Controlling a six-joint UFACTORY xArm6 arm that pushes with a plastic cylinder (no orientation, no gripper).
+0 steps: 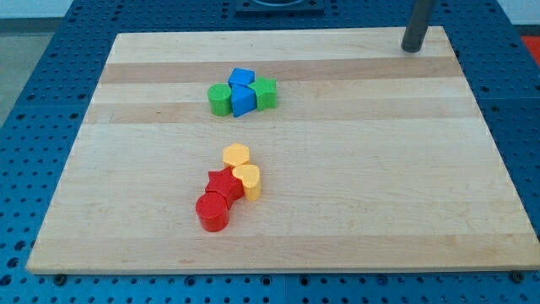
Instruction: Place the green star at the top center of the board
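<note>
The green star (265, 93) sits in the upper middle of the board, at the right end of a tight cluster. It touches a blue block (244, 100), with a blue cube (241, 78) just behind it and a green cylinder (220, 100) at the cluster's left end. My tip (411, 49) rests at the board's top right corner, far to the right of the cluster and touching no block.
A second cluster lies lower, left of centre: a yellow hexagon (236, 154), a yellow heart (248, 181), a red star (222, 184) and a red cylinder (213, 212). The wooden board (380, 194) lies on a blue perforated table.
</note>
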